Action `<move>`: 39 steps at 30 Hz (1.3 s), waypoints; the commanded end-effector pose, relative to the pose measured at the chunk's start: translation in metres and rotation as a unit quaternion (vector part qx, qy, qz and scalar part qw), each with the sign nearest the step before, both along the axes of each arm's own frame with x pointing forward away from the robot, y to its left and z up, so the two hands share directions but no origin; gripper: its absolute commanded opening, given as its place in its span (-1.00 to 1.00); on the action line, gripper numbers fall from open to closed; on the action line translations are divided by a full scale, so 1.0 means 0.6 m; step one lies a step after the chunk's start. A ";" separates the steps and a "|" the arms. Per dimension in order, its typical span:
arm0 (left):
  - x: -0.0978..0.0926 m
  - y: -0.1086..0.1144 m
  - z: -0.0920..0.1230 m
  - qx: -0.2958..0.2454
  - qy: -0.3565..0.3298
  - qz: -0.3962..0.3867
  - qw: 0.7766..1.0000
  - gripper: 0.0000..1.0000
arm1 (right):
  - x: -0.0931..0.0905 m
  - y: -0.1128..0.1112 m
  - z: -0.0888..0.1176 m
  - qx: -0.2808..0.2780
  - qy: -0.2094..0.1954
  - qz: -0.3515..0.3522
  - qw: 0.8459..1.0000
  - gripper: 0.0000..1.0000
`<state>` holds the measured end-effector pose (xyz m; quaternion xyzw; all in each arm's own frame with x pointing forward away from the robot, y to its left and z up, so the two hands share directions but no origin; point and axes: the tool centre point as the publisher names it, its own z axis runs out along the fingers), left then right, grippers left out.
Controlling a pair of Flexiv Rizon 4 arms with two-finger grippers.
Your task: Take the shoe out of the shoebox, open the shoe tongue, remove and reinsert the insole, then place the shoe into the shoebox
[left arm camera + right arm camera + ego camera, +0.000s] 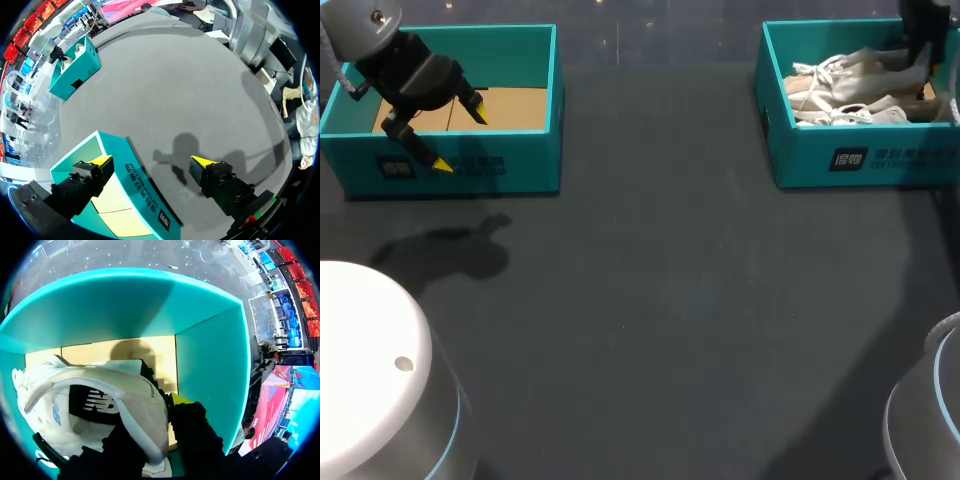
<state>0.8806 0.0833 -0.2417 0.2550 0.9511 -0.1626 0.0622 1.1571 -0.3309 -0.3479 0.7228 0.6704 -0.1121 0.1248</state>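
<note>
Hanging over the front wall of the left box (520, 170), the left claw (461, 140) is seen wide open, and nothing is held in it. One yellow tip is over the brown card floor inside that box. The other tip is out over the dark table (650, 300). The claw's shadow (450, 250) is thrown on the table in front of the box.

The right box (860, 160) is the same green-blue colour. It is set at the far right of the table, well apart from the left box. The white shoe (850, 75) is found lying inside it, with its laces toward the middle of the table. Another white shoe (865, 112) is seen just beside it in the same box.

The right claw (155, 420) is down inside the right box, close against the back rim of the shoe. Part of the claw is hidden by the shoe. The shoe is held.
</note>
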 end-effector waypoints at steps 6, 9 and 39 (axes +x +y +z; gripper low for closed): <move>0.000 -0.001 0.000 0.001 0.000 0.000 1.000 1.00 | 0.018 -0.006 0.015 0.003 -0.007 -0.001 1.000 -1.00; 0.000 -0.001 0.000 0.001 0.000 0.000 1.000 1.00 | 0.025 -0.002 0.019 0.001 -0.010 0.003 1.000 -1.00; 0.000 -0.001 0.000 0.001 0.000 0.000 1.000 1.00 | 0.049 0.005 0.010 0.000 -0.007 0.026 1.000 -1.00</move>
